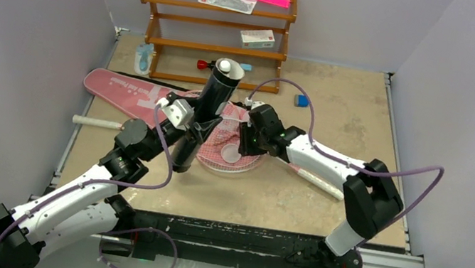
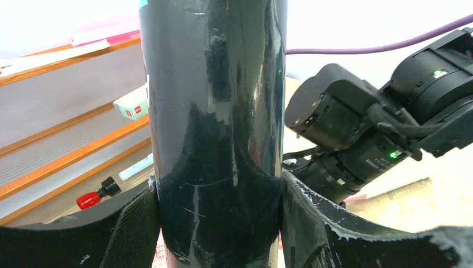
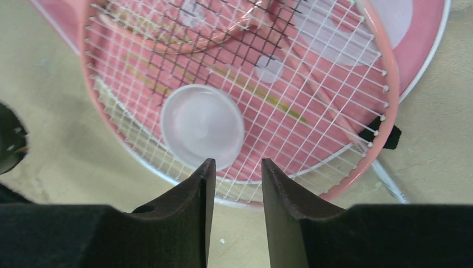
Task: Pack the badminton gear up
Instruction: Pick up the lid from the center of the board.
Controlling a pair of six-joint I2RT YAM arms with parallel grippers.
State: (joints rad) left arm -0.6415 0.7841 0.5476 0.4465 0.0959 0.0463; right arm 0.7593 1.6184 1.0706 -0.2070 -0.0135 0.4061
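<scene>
Over the racket (image 3: 334,84), right gripper (image 3: 234,178) hangs part-open, empty; left gripper (image 2: 218,223) clamps the tube (image 2: 212,84).

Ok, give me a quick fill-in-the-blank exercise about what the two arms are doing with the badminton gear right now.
1. The left gripper is shut on the black ____.
2. The round white cap lies on the pink racket's ____.
3. The right gripper's fingers have ____ between them.
Missing words: tube; strings; nothing.
</scene>
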